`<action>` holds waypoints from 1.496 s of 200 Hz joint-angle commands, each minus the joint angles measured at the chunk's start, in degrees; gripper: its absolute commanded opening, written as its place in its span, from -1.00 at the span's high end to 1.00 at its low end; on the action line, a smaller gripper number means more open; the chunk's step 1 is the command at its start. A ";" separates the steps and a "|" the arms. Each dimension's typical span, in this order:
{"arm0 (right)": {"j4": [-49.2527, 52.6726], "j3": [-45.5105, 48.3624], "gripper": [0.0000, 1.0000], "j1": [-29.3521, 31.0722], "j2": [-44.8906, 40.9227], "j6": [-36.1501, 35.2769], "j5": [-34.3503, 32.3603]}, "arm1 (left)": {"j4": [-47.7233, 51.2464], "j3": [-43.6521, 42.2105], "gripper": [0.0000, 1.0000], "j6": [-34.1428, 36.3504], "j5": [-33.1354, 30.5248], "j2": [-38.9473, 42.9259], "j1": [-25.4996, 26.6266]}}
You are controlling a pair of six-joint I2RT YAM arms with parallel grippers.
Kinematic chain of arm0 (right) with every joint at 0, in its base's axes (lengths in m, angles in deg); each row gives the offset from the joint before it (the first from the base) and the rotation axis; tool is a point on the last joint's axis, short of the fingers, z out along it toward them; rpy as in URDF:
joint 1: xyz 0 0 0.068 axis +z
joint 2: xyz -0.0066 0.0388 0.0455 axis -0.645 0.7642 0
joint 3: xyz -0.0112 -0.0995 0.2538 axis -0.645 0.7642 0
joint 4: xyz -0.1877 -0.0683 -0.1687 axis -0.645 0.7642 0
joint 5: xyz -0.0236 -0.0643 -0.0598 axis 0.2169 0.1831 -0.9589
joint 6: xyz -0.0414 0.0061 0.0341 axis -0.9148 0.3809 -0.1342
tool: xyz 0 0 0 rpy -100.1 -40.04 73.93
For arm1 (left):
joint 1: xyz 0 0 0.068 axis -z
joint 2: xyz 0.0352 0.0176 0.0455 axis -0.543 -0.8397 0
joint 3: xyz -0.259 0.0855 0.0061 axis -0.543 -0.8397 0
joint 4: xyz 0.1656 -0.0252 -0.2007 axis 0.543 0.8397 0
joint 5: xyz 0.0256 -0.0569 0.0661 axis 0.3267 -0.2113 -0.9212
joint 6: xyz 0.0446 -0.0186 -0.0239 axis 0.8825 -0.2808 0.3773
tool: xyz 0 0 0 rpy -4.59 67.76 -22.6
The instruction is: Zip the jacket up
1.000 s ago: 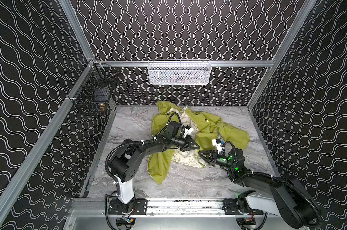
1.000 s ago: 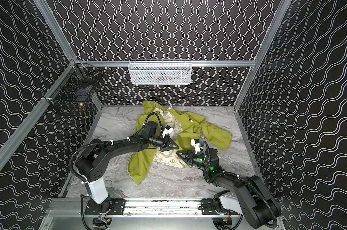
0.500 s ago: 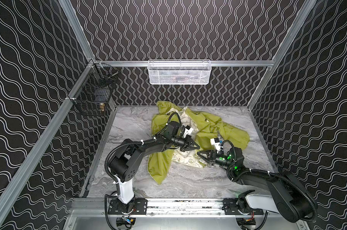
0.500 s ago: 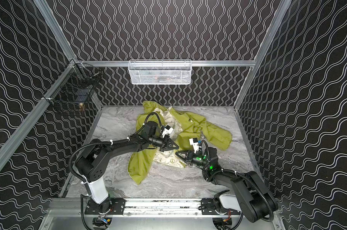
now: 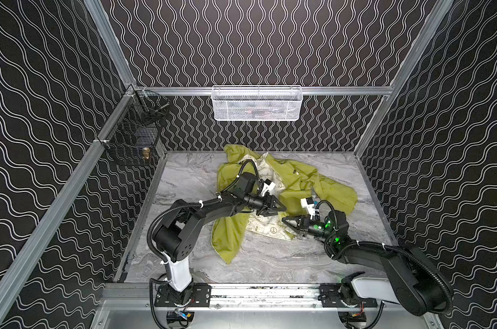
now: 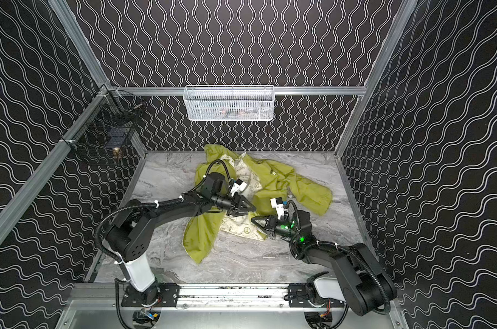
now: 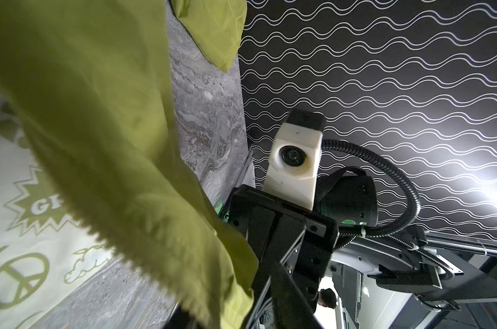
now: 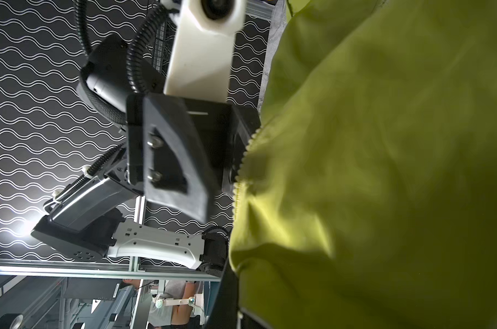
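Note:
The yellow-green jacket (image 5: 298, 182) (image 6: 273, 182) lies crumpled on the marble table, and its cream printed lining (image 5: 270, 228) shows at the front. My left gripper (image 5: 280, 210) (image 6: 250, 210) hovers over the lining with its jaws apart and nothing held. My right gripper (image 5: 284, 220) (image 6: 253, 220) points at it from the right, shut on the jacket's edge. In the right wrist view the zipper teeth (image 8: 241, 171) run along the fabric edge beside the left gripper's finger (image 8: 170, 159). Green fabric (image 7: 127, 142) fills much of the left wrist view and drapes toward the right gripper's jaws.
A white mesh basket (image 5: 255, 104) hangs on the back wall. A black wire basket (image 5: 133, 134) hangs on the left wall. Patterned walls close in the marble table (image 5: 184, 176) on three sides. A metal rail (image 5: 255, 290) runs along the front.
My left gripper's jaws went from shut to apart, letting go of the fabric. My right gripper closed on the jacket's edge. Both arms stayed nearly in place.

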 commanded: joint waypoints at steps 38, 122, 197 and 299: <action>15.94 -2.90 1.00 -0.06 -3.54 -9.74 -4.91 | 31.60 3.63 0.09 20.38 -16.23 11.08 -4.84; 36.34 -9.75 1.00 0.01 -2.41 -20.84 -13.50 | 36.67 -4.47 0.15 35.24 -51.93 37.65 -5.18; 35.26 -11.71 1.00 -0.06 1.78 -20.48 -13.23 | 31.61 -2.73 -0.52 50.30 -57.24 46.82 -5.23; 33.91 -13.75 1.00 -0.20 5.00 -20.47 -11.21 | 23.03 -3.41 -0.97 47.96 -58.72 47.23 -5.18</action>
